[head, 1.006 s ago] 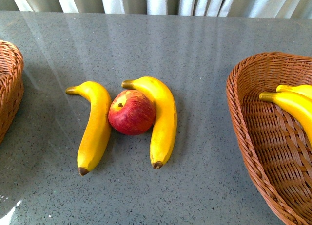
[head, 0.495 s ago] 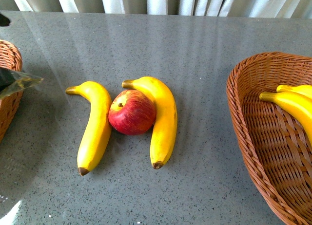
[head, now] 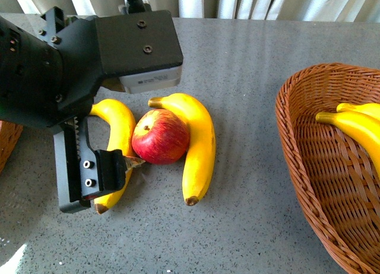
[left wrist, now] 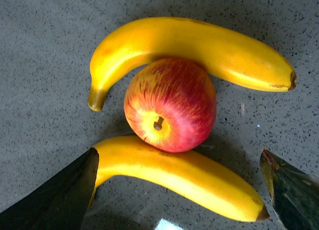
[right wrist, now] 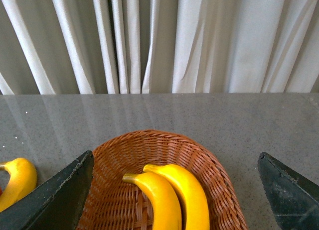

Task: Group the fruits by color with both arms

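Note:
A red apple (head: 160,136) lies on the grey table between two yellow bananas, touching both. The left banana (head: 120,124) is partly hidden by my left arm; the right banana (head: 199,146) is in full view. My left gripper (head: 111,167) is open and hovers over the left banana. In the left wrist view its dark tips (left wrist: 179,158) stand past the two ends of that banana (left wrist: 174,172), with the apple (left wrist: 170,104) just beyond. My right gripper (right wrist: 175,157) is open and empty, held back from a wicker basket (right wrist: 149,136) holding two bananas (right wrist: 172,197).
The right basket (head: 295,146) with its two bananas (head: 355,124) stands at the right edge of the front view. A second wicker basket (head: 7,145) peeks out at the far left behind my left arm. White curtains hang behind the table.
My left arm has swung in from the left and now covers the upper left of the front view, its open gripper over the left banana. The fruits have not moved.

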You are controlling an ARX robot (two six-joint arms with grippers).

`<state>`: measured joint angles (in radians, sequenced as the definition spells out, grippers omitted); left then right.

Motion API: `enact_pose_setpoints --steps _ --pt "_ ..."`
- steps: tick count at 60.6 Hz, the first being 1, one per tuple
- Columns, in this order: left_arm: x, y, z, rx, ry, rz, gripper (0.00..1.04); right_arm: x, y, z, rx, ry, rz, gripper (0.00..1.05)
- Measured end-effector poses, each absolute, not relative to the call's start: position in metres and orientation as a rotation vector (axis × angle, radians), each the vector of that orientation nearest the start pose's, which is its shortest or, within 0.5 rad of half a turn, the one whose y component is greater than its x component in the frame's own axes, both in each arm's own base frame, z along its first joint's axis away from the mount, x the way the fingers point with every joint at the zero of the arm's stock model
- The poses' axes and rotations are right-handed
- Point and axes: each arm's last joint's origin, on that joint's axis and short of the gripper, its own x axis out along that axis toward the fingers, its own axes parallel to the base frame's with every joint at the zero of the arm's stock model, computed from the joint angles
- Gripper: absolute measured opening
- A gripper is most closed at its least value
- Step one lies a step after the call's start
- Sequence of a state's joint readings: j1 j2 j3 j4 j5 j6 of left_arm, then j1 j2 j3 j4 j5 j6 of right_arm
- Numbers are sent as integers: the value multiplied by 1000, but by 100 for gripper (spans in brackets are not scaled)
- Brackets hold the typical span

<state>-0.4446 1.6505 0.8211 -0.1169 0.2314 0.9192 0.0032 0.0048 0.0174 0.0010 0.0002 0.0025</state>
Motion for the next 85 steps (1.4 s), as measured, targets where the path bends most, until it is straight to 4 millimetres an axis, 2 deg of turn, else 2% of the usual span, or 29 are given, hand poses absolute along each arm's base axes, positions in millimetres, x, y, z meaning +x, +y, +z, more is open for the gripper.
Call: enact_pose_setpoints --steps 42,85 --pt "293 -167 126 1015 617 -1074 96 97 0 169 3 -14 3 96" --pt "309 -178 111 1036 635 -1096 96 97 0 169 3 -14 3 96"
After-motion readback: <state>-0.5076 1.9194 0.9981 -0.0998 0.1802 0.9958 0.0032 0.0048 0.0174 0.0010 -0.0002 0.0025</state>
